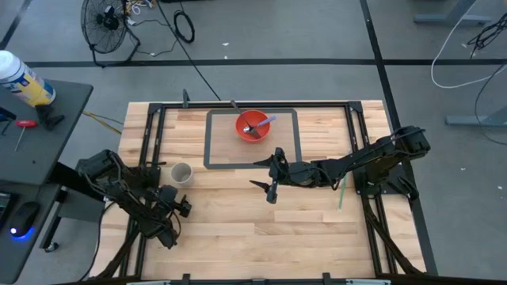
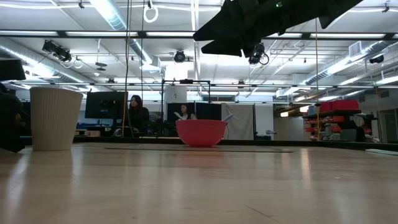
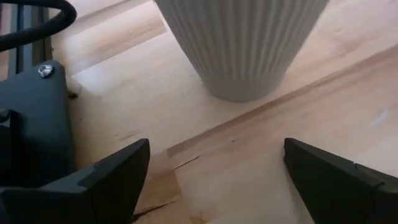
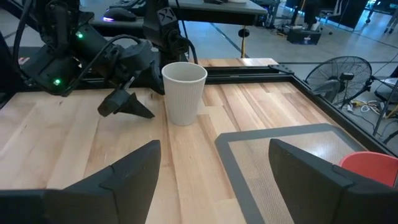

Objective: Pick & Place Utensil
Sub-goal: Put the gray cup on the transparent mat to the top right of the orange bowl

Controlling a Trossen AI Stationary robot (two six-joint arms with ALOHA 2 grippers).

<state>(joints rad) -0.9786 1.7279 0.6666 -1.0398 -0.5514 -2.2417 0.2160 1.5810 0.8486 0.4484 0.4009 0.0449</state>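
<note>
A red bowl (image 1: 252,127) (image 2: 201,132) (image 4: 373,165) stands on a grey-bordered mat (image 1: 212,150) at the table's far middle. A purple-and-white utensil (image 1: 262,123) lies in it, its handle leaning on the rim. A thin green utensil (image 1: 341,194) lies flat on the table's right part. My right gripper (image 1: 257,174) (image 4: 214,152) hovers open near the mat's near edge and holds nothing. My left gripper (image 1: 177,203) (image 3: 216,152) is open just near of a white ribbed cup (image 1: 181,172) (image 3: 242,43) (image 4: 184,93) that stands upright on the table.
Black frame rails (image 1: 150,142) run along the table's left, far and right sides. The wood between the two grippers and toward the near edge (image 1: 261,237) is bare. Beyond the table there is a fan (image 1: 107,24), cables and a side desk with a bottle (image 1: 24,79).
</note>
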